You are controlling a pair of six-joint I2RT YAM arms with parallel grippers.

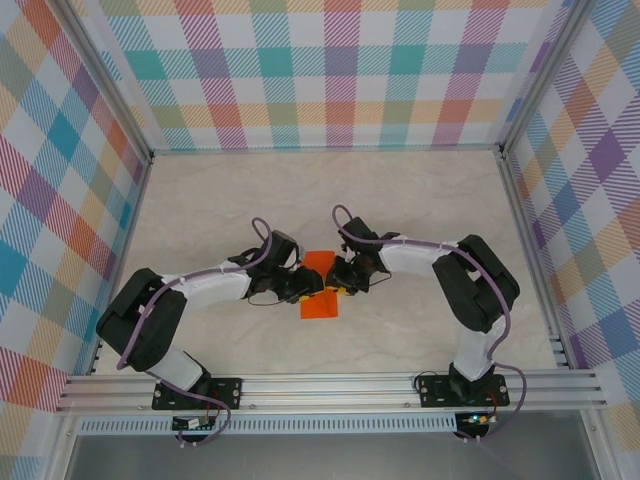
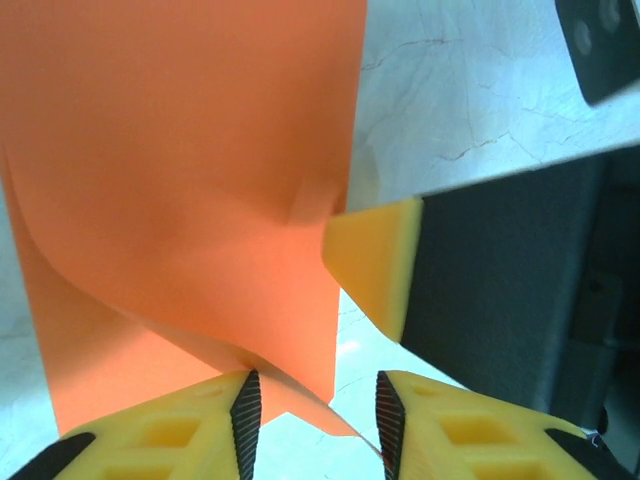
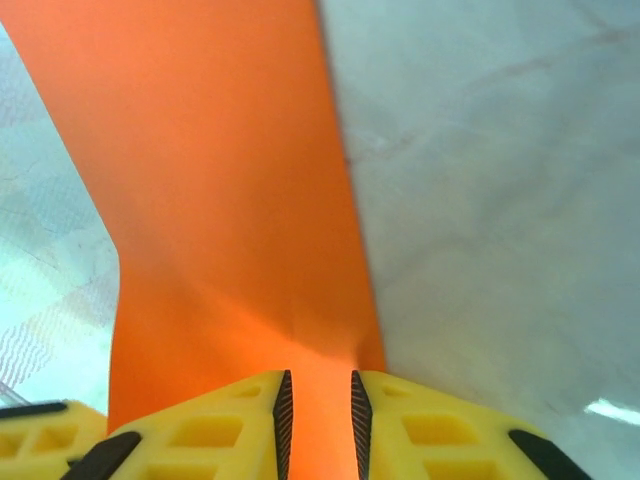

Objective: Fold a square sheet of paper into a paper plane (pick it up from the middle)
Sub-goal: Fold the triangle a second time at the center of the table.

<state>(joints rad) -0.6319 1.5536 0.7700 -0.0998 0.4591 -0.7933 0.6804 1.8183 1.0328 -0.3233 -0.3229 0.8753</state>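
**Left gripper point(image 2: 318, 385) apart, right gripper point(image 3: 320, 378) barely apart, orange sheet point(image 2: 180, 150) between them**

Closest to your left wrist lens, the two yellow fingers point(image 2: 170, 435) sit at 6 o'clock with their black pads clearly apart. The sheet's lower corner hangs down into that gap, close against the right-hand pad as far as I can see, but nothing is clamped. The rest of the sheet fills that view from 9 to 12 o'clock, bowed and curling instead of lying flat. At 3 o'clock a yellow fingertip point(image 2: 372, 265) of your right gripper pokes in and meets the sheet's right edge, with a small dent in the paper just beside it.

From overhead, the sheet sits near the middle of the pale table point(image 1: 420, 200), a bit toward 6 o'clock, and looks taller than wide. Your left gripper reaches it from 9 o'clock and your right one from 3 o'clock, both right at its edges.

In your right wrist view the fingers sit at 6 o'clock with just a thin slit between the pads. Orange shows in that slit, and the sheet runs off toward 12 o'clock with bare table from 1 to 5. Can't tell if the pads actually bite the paper.
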